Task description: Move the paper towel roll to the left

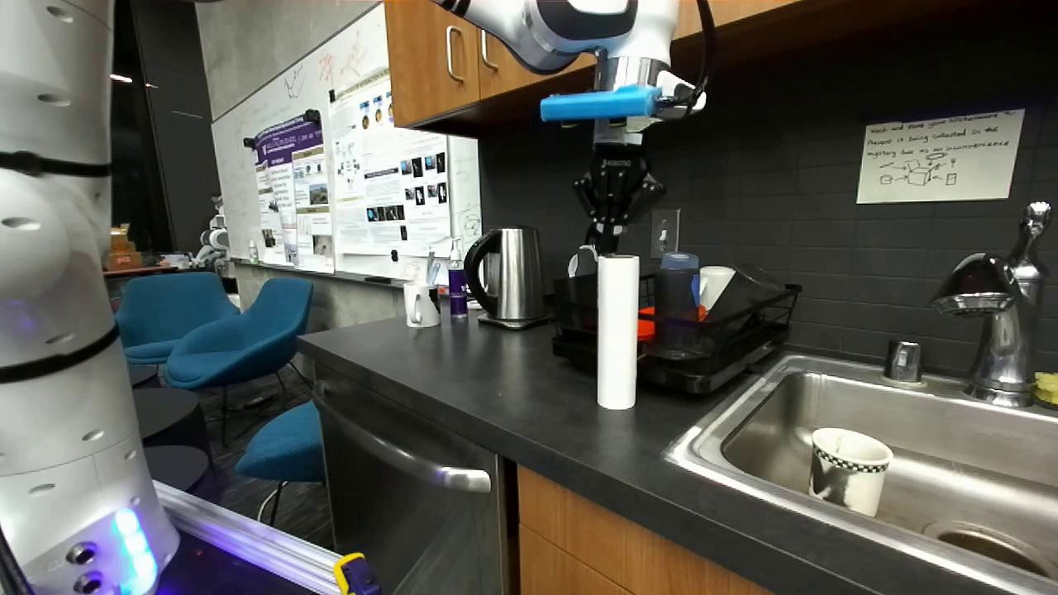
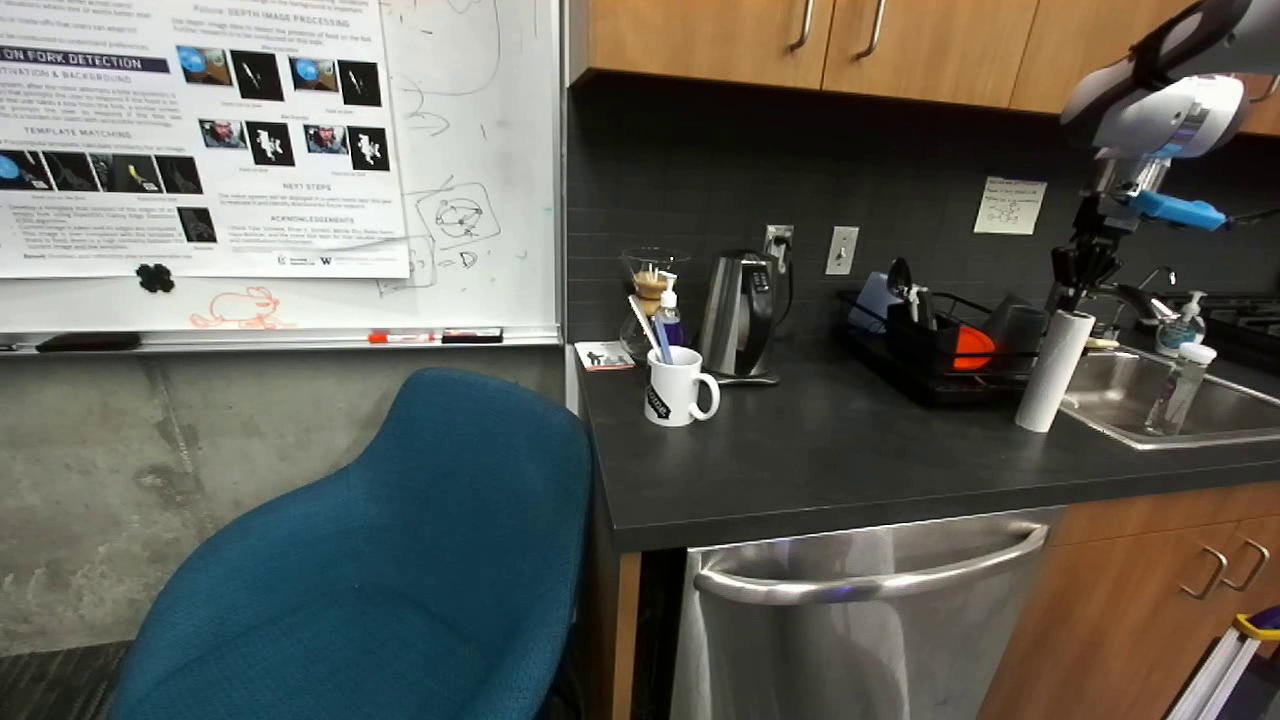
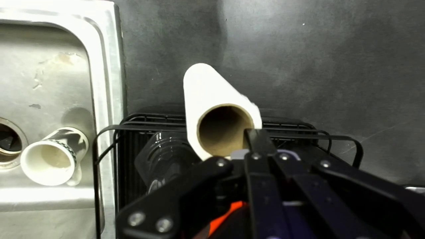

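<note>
The paper towel roll [image 1: 618,330] is a tall, slim white cylinder standing upright on the dark counter, just in front of the dish rack. It also shows in an exterior view [image 2: 1054,372] and, from above with its hollow core visible, in the wrist view [image 3: 212,93]. My gripper [image 1: 608,245] is directly over the roll's top. In the wrist view my fingertips [image 3: 260,134] are close together and overlap the roll's rim. They appear shut on its wall; the exact contact is hidden.
The black dish rack [image 1: 702,372] stands behind the roll. The steel sink [image 1: 702,442] holds a cup [image 1: 851,475]. The steel kettle [image 2: 738,315] and a white mug [image 2: 675,385] stand towards the counter's other end. Bare counter [image 2: 850,450] lies between the mug and the roll.
</note>
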Controlling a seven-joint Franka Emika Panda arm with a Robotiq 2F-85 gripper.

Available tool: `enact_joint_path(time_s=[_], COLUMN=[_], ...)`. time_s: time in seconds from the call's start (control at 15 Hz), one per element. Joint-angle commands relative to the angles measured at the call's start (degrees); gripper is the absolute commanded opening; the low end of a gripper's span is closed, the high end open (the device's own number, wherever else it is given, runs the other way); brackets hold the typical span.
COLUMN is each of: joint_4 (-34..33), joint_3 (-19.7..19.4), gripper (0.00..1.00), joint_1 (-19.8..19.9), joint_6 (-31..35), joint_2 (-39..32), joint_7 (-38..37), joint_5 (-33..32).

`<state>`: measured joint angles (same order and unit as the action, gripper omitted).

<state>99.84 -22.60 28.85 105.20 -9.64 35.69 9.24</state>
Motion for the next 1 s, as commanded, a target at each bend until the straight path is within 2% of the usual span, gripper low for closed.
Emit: enact_joint_path(time_s=[0.0, 0.93], joint_4=[-0.9, -0.9], joint_3=[0.1, -0.5], gripper=[0.0, 0.0], joint_1=[0.5, 0.8], joint_6=[-0.9, 0.2], joint_2=[-0.2, -1.4], joint_7=[-0.1, -5.3], joint_5=[0.7, -0.3])
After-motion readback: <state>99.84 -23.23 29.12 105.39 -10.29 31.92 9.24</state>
